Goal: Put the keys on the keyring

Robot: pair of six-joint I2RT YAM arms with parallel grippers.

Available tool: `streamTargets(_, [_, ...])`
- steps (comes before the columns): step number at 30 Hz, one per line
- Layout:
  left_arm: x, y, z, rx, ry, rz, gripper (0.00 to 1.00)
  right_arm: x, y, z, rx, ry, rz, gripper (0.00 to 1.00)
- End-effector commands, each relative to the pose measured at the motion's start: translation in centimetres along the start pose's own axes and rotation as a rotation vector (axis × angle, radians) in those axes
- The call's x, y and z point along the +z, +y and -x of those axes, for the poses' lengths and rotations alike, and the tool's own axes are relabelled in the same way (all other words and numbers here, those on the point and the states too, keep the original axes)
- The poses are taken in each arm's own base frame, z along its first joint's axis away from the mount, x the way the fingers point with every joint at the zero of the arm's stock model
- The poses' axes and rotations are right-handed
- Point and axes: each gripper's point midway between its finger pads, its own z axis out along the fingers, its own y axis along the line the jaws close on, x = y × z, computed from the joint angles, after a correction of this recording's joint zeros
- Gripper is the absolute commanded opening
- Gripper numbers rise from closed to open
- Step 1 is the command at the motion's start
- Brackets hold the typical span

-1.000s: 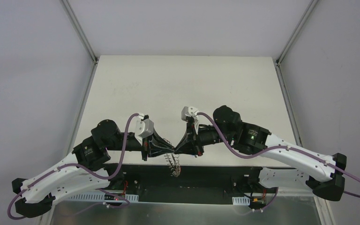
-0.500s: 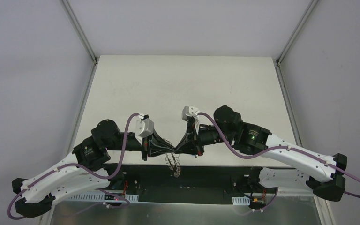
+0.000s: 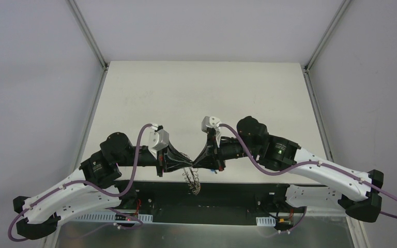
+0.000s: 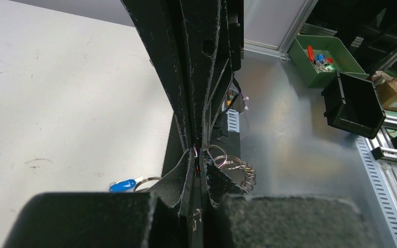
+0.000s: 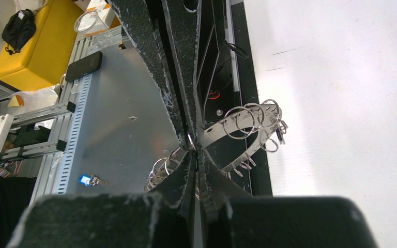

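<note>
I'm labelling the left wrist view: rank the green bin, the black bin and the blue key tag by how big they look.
1. green bin and black bin: look about alike, so not ranked.
2. blue key tag: far smaller, though nearer the camera.

The left tool hides part of the keyring and of the blue-tagged key.

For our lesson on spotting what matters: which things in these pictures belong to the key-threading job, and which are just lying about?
Job in hand:
keyring
blue-tagged key

Lying about:
green bin
black bin
black bag
</note>
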Motion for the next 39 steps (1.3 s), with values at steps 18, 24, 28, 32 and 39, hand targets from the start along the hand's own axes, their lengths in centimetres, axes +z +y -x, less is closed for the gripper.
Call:
streamTargets(18, [-0.3, 1.6, 0.4, 0.020, -0.034, 0.093, 0.00, -3.0, -0.9, 3.5, -0.074, -0.177, -0.151, 0.42])
streamTargets(24, [-0.6, 1.9, 0.2, 0.019, -0.042, 0.117, 0.00, -4.5, -7.3, 2.3, 0.114, -0.221, -0.503, 0.56])
streamTargets(28, [-0.9, 2.3, 0.3, 0.019, -0.054, 0.146, 0.00, -5.3, -11.3, -1.9, 0.271, -0.084, -0.688, 0.58])
streamTargets(32, [-1.0, 2.9, 0.2, 0.017, -0.058, 0.181, 0.00, -5.3, -13.7, -7.0, 0.381, 0.073, -0.786, 0.58])
streamTargets(39, [-1.2, 3.4, 0.0, 0.014, -0.062, 0.209, 0.00, -4.7, -16.1, -12.7, 0.487, 0.153, -0.884, 0.52])
